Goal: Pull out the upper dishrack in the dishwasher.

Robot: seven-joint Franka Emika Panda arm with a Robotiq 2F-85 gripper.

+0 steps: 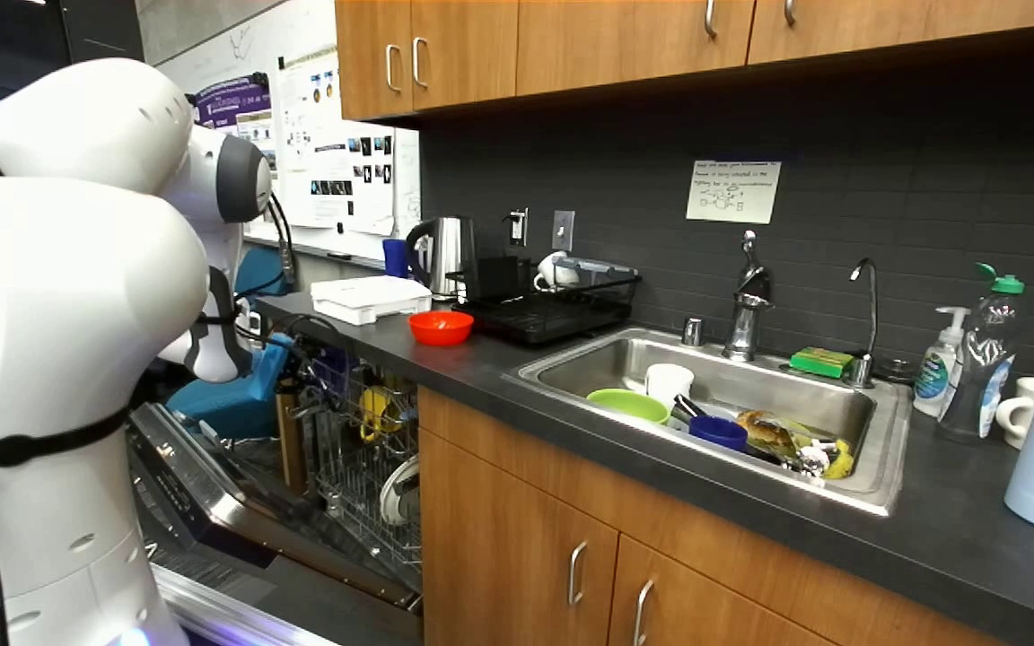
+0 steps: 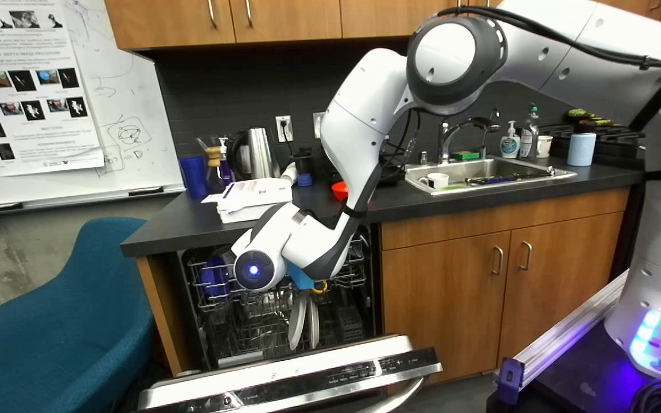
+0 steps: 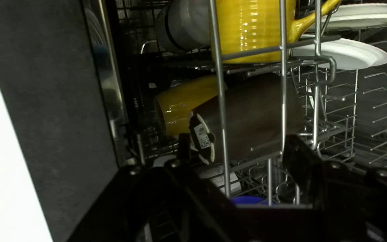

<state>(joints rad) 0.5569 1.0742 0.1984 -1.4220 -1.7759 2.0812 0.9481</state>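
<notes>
The dishwasher (image 2: 373, 287) stands with its door lowered in both exterior views. Its upper dishrack (image 3: 284, 84), a grey wire basket, crosses the wrist view and holds a yellow mug (image 3: 254, 33), a dark brown mug (image 3: 257, 114) and another yellow vessel (image 3: 186, 104). My gripper (image 3: 239, 144) is at the wires of this rack, its black fingers spread apart. Upright wires show in the gap between them, and neither finger visibly pinches one. In an exterior view the arm's wrist (image 2: 264, 252) hangs before the rack and hides the fingers.
The lowered door (image 2: 307, 373) juts out beneath the arm. Above the rack runs the dark countertop (image 3: 45, 84), bearing a white box (image 2: 256, 198). White plates (image 2: 304, 321) stand in the lower rack. A blue chair (image 2: 72, 304) sits beside the dishwasher.
</notes>
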